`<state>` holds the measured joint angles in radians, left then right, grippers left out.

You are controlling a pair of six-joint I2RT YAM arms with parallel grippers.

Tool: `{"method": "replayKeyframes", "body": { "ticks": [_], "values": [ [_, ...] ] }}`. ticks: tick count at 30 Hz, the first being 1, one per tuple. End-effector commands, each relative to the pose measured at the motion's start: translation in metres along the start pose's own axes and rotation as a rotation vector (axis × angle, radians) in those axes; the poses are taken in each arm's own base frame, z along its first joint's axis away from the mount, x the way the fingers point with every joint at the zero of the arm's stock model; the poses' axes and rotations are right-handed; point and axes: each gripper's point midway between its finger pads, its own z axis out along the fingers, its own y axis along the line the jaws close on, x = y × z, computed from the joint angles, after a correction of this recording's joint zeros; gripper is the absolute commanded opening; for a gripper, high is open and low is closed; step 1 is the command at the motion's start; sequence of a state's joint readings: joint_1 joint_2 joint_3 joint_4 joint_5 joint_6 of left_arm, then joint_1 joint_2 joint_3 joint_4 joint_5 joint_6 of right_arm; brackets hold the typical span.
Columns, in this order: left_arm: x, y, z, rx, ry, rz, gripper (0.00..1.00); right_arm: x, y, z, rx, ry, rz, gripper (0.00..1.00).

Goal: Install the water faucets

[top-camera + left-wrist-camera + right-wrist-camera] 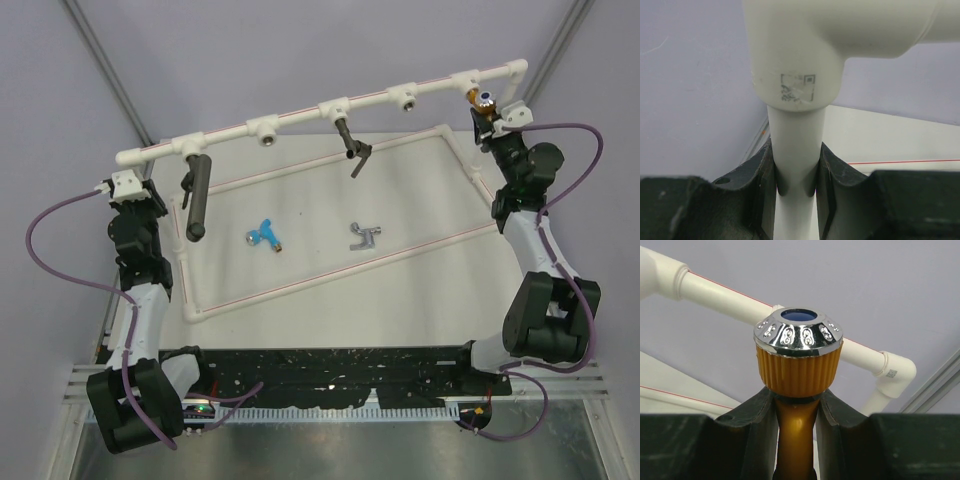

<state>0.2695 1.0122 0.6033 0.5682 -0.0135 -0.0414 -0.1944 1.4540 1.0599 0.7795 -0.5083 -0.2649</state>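
My right gripper [492, 120] is shut on the orange-gold faucet [482, 101] at the far right end of the white pipe rail [300, 113]. In the right wrist view the fingers [760, 425] clamp the faucet's neck [796, 435] just under its ribbed knob with a chrome, blue-centred cap [799, 329]. The blue faucet [265, 234] and the silver-grey faucet [365, 236] lie loose on the table inside the pipe frame. My left gripper [133, 188] is shut on the white pipe's upright post [795, 150] below an elbow fitting [800, 50] at the frame's far left corner.
A long dark grey cylinder [195, 196] hangs from a socket at the left of the rail. A smaller dark handle [352, 143] hangs from the middle socket. Open round sockets [267, 136] sit along the rail. The white frame's lower pipes [330, 273] ring the table.
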Motion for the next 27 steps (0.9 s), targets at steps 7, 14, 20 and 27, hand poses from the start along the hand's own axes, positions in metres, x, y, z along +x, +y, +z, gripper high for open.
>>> {"method": "replayKeyframes", "body": {
  "ticks": [7, 14, 20, 27],
  "values": [
    [0.008, -0.001, -0.004, 0.007, 0.018, -0.009, 0.00, -0.009, -0.009, 0.008, -0.123, -0.009, -0.466, 0.05],
    [0.007, -0.001, -0.005, 0.004, 0.015, -0.007, 0.00, -0.006, -0.015, 0.003, -0.188, 0.019, -0.923, 0.05],
    [0.004, 0.001, -0.007, -0.005, 0.007, -0.006, 0.00, -0.018, -0.023, 0.006, -0.209, 0.015, -1.164, 0.05],
    [0.005, 0.001, -0.007, -0.008, 0.009, -0.009, 0.00, -0.012, -0.025, 0.013, -0.268, 0.030, -1.294, 0.05]
  ]
}}
